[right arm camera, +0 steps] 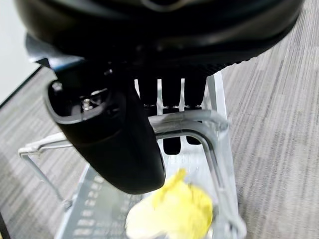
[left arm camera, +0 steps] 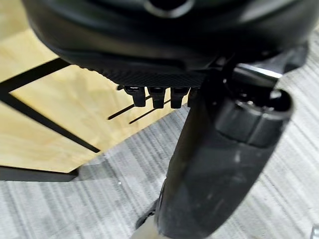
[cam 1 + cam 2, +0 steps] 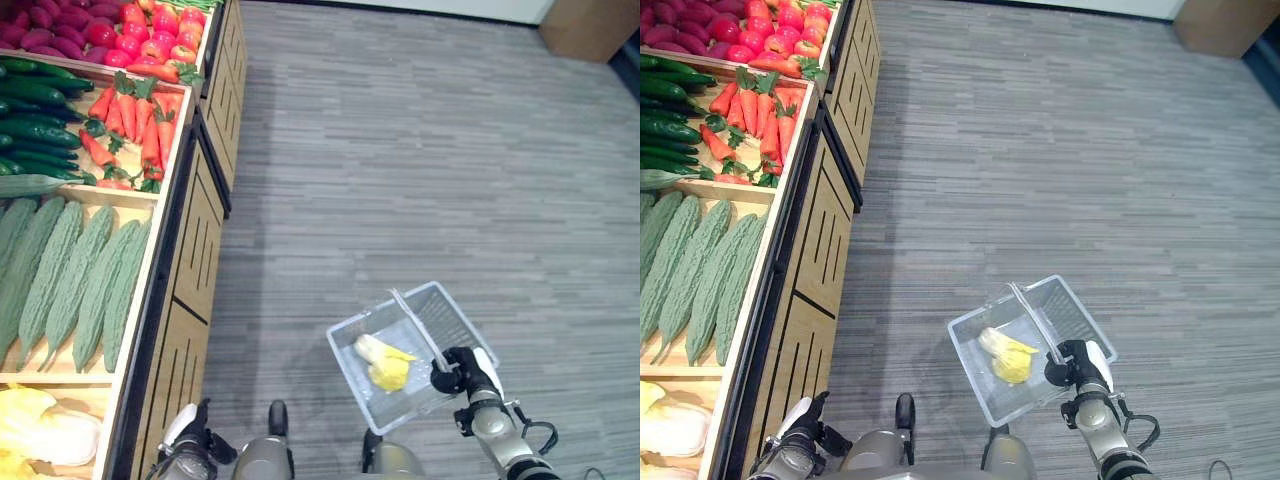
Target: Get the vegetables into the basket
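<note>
1. Right hand (image 3: pixel 462 374) has its fingers curled round the handle (image 1: pixel 187 124) of the basket (image 3: pixel 445 307).
2. A yellow cabbage (image 3: pixel 382 361) lies inside the basket; leafy, probably light and crushable, best cupped around its body.
3. Left hand (image 3: pixel 190 440) hangs beside the wooden stand (image 3: pixel 195 235), well left of the basket; fingers relaxed, empty.
4. Gourds (image 3: pixel 70 275) partly cut off.

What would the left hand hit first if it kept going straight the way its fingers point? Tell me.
Probably the grey floor: the left hand's fingers point down at it past the wooden side panel of the produce stand. Depth is unclear.
</note>
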Available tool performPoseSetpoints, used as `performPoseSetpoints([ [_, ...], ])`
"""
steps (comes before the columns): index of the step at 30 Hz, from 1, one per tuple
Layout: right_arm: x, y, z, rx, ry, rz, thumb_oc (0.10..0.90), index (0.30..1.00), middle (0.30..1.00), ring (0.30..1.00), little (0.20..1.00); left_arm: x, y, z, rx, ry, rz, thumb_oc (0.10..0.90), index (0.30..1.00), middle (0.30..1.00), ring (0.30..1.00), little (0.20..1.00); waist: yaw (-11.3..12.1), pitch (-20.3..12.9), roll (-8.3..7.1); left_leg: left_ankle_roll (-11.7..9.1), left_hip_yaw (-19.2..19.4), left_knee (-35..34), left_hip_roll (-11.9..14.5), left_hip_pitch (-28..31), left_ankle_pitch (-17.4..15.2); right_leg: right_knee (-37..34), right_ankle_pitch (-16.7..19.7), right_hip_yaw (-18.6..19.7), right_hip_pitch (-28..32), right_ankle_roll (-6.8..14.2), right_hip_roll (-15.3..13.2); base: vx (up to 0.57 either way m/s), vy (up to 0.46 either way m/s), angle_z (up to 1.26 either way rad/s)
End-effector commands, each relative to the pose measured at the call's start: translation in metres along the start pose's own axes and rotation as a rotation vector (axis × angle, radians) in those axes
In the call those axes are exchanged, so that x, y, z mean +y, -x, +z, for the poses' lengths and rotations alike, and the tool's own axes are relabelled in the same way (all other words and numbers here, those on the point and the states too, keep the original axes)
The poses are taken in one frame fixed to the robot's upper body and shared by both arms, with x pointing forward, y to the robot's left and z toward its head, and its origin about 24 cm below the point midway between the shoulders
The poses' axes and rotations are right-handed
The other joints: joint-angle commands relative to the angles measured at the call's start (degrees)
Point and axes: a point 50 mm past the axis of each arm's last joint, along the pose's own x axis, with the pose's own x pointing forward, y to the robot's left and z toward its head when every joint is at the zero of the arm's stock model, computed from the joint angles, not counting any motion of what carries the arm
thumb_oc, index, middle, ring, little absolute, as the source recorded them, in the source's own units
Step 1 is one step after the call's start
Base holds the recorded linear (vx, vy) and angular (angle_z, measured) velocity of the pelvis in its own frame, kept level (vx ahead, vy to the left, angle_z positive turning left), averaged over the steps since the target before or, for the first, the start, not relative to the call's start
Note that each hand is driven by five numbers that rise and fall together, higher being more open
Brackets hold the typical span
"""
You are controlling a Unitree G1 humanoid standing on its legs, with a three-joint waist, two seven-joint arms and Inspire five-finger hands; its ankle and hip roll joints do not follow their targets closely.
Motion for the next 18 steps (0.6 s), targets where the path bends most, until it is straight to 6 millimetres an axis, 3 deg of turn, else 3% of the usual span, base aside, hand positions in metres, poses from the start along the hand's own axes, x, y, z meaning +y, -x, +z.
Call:
performPoseSetpoints([
  [1, -0.038, -0.011, 0.046, -0.218, -0.057, -0.129, 0.400, 0.300, 0.300, 0.300, 0.300, 0.009, 0.001, -0.015, 0.045, 0.011, 0.037, 0.900, 1.000, 1.000, 1.000, 1.000, -0.38, 1.15, 1.68, -1.53, -5.13, 1.23, -0.76, -2.34, 0.27, -6.67, 5.70, -2.19, 3.27, -0.54, 3.84, 0.25, -0.024, 0.18],
  [3, -0.039, -0.011, 0.048, -0.225, -0.070, -0.137, 0.400, 0.300, 0.300, 0.300, 0.300, 0.007, -0.001, -0.007, 0.027, 0.013, 0.028, 0.900, 1.000, 1.000, 1.000, 1.000, -1.69, 2.11, 1.81, -2.20, -6.58, 1.63, -0.79, 0.09, -2.00, -14.97, 5.35, -1.63, -0.11, -0.51, 3.56, 0.31, -0.053, 0.12],
  [4, -0.039, -0.011, 0.048, -0.225, -0.070, -0.137, 0.400, 0.300, 0.300, 0.300, 0.300, 0.007, -0.001, -0.007, 0.027, 0.013, 0.028, 0.900, 1.000, 1.000, 1.000, 1.000, -1.77, 2.37, 1.95, -2.24, -6.70, 1.64, -0.67, 0.44, -2.15, -15.17, 5.32, -1.80, 0.39, -0.52, 3.65, 0.21, -0.065, 0.07],
  [8, -0.039, -0.011, 0.050, -0.232, -0.057, -0.138, 0.400, 0.300, 0.300, 0.300, 0.300, 0.005, -0.001, -0.003, 0.012, 0.017, 0.017, 0.900, 1.000, 1.000, 1.000, 1.000, -4.02, 2.81, 1.73, -3.89, -10.43, 2.76, -0.20, 5.38, -6.54, -25.94, 11.48, 3.14, -4.30, 1.81, 1.52, 0.36, -0.144, 0.42],
  [11, -0.039, -0.010, 0.046, -0.222, -0.047, -0.127, 0.400, 0.300, 0.300, 0.300, 0.300, 0.000, 0.001, -0.009, 0.030, 0.030, -0.008, 0.900, 1.000, 1.000, 1.000, 1.000, -4.27, 1.83, 1.75, -4.96, -12.39, 2.89, 0.74, 9.08, -8.03, -24.43, 11.81, 1.90, -4.04, 1.90, 1.58, 0.38, -0.203, 0.61],
  [16, -0.043, -0.008, 0.037, -0.200, -0.045, -0.127, 0.400, 0.300, 0.300, 0.300, 0.300, -0.007, 0.005, -0.018, 0.066, 0.039, -0.021, 0.900, 1.000, 1.000, 1.000, 1.000, -4.65, -0.24, 3.01, -7.17, -13.73, 5.58, 4.06, 10.18, -5.57, -22.53, 10.08, -1.16, -2.29, -0.11, 4.06, 0.35, -0.278, 0.50],
  [18, -0.049, -0.005, 0.034, -0.207, -0.037, -0.133, 0.400, 0.300, 0.300, 0.300, 0.300, -0.008, 0.006, -0.022, 0.095, 0.083, -0.016, 0.900, 1.000, 1.000, 1.000, 1.000, -4.50, -0.43, 3.90, -8.60, -15.33, 10.90, 5.38, 8.46, -0.37, -21.74, 7.44, -2.63, -0.67, -2.20, 6.11, 0.28, -0.282, 0.06],
])
